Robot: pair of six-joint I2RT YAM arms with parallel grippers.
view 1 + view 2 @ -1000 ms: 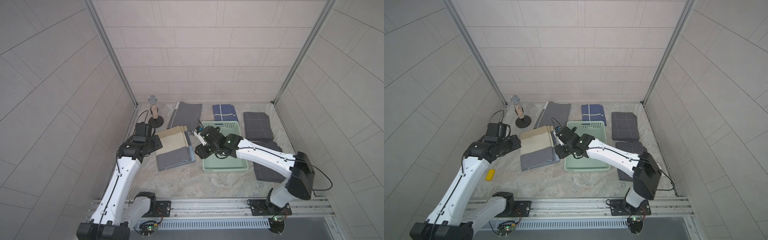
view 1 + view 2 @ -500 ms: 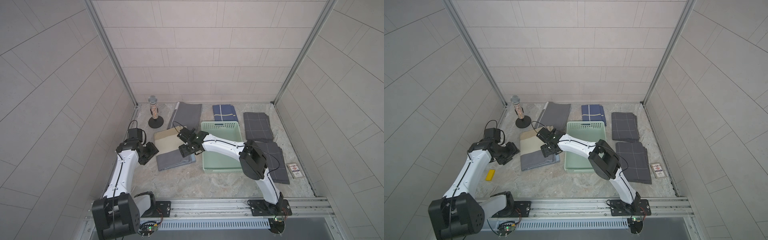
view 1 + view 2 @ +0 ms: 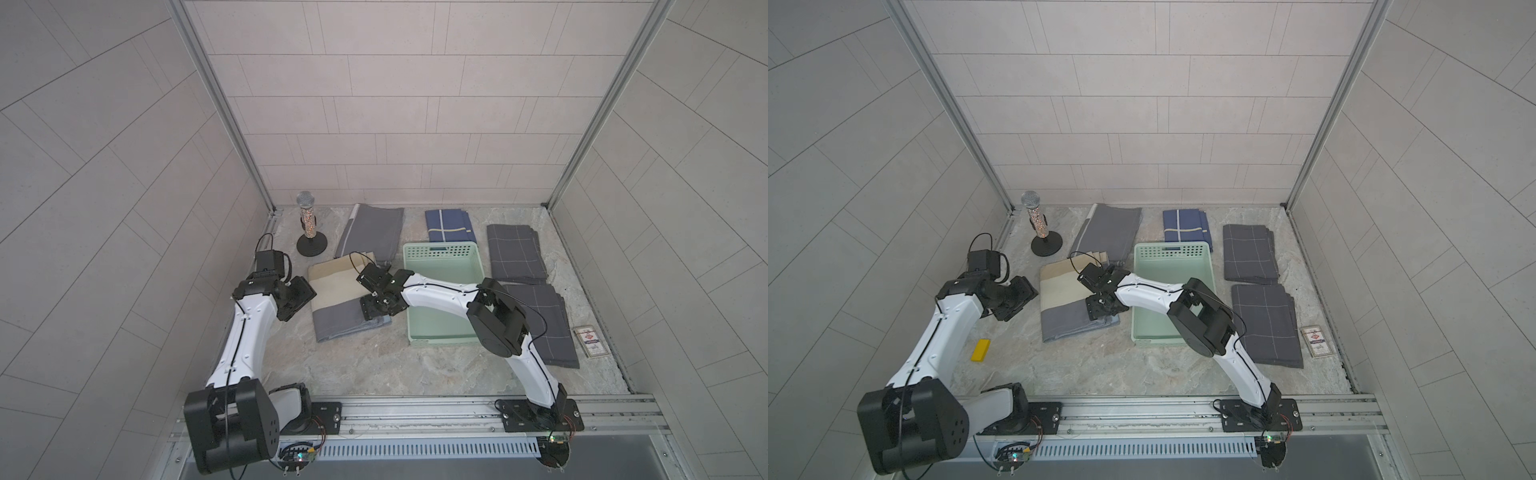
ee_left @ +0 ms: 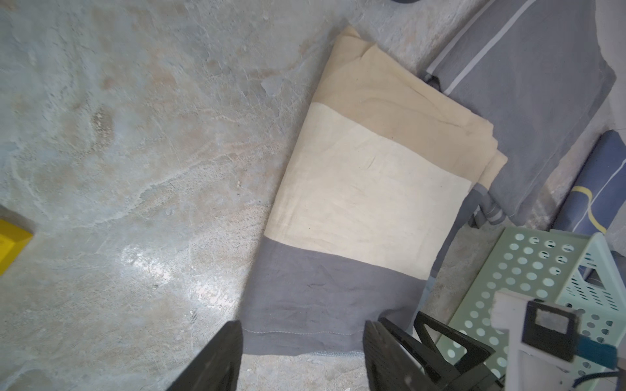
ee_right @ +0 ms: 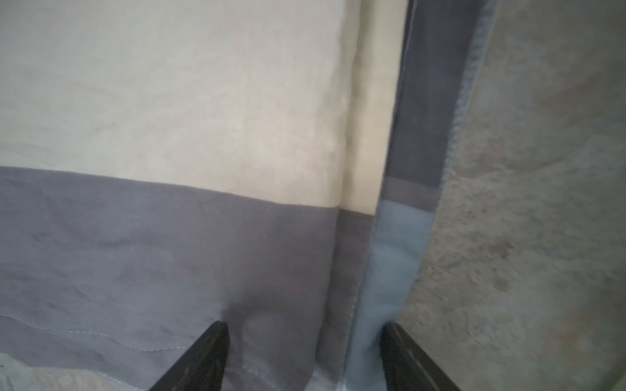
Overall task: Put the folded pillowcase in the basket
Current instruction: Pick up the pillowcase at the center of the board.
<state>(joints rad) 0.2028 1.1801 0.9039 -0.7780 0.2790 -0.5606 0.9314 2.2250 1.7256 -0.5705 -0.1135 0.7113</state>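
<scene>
**gripnoob:** So what are our claws doing right now?

**foldbot:** We're hanging the right claw low over the pillowcase. Its jaws are spread and straddling the folded side edge that's facing the basket. One finger looks like it's dimpling the grey band, and the other is sitting right at the blue hem. Nothing is getting pinched yet. The left claw is hovering just beside the cloth's far side, away from the basket. It's gaping too and carrying nothing.

**gripnoob:** And the pillowcase itself?

**foldbot:** It's lying flat and folded on the table, just beside the basket but not in it. In both top views the basket is sitting empty.

**gripnoob:** So we're basically at square one?

**foldbot:** Pretty much. We're lining up the grab, that's all. We're guessing the pinch, the lift, the short carry over the basket wall and the drop are all waiting on us.
</scene>
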